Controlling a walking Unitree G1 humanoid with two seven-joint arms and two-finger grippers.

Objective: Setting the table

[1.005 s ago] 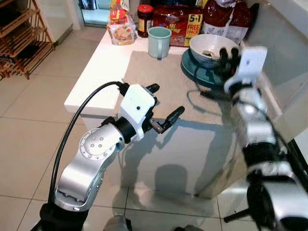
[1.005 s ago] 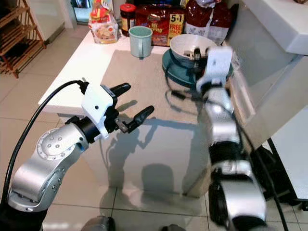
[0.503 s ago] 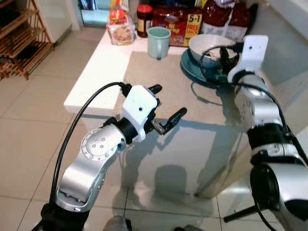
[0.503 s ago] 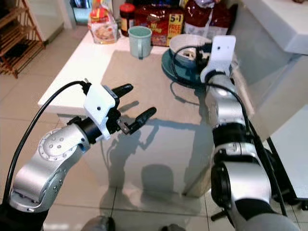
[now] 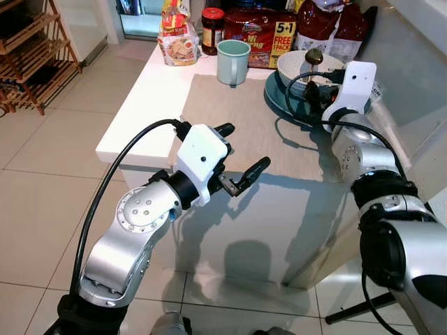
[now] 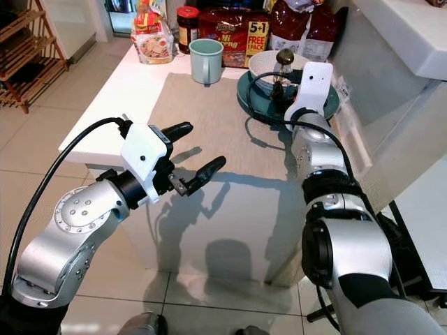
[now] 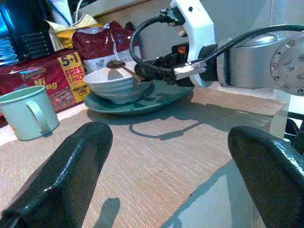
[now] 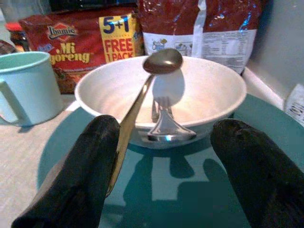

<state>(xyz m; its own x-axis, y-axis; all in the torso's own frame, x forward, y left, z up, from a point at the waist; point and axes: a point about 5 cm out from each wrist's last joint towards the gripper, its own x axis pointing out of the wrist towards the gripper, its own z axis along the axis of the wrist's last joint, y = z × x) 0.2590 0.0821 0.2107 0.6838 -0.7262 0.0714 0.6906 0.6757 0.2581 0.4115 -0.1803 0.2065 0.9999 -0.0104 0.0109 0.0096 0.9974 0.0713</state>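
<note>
The right gripper sat low at the near edge of the teal plate, its two fingers spread wide and aimed at the white bowl stacked on that plate. Nothing was pinched between them. The spoon lay with its handle running along the inner face of one finger and its head tipped up above the bowl's rim (most likely the finger bore on the handle and the rim acted as a pivot, though a true grip on it could not be made out). A fork rested inside the bowl, handle over the near rim, between the spread fingers.

The cutlery seemed to have been left in the bowl as one stack to be dealt out, which would explain the low approach from the plate's edge: the spoon had to come out before it could be laid beside the plate.

The stack stood at the far right corner of the woven placemat, with a pale green mug just beside it to the left. Noodle packets and a jar lined the back of the white table.

The left gripper hovered at the near edge of the table, fingers wide apart and empty, apparently waiting clear of the work.
</note>
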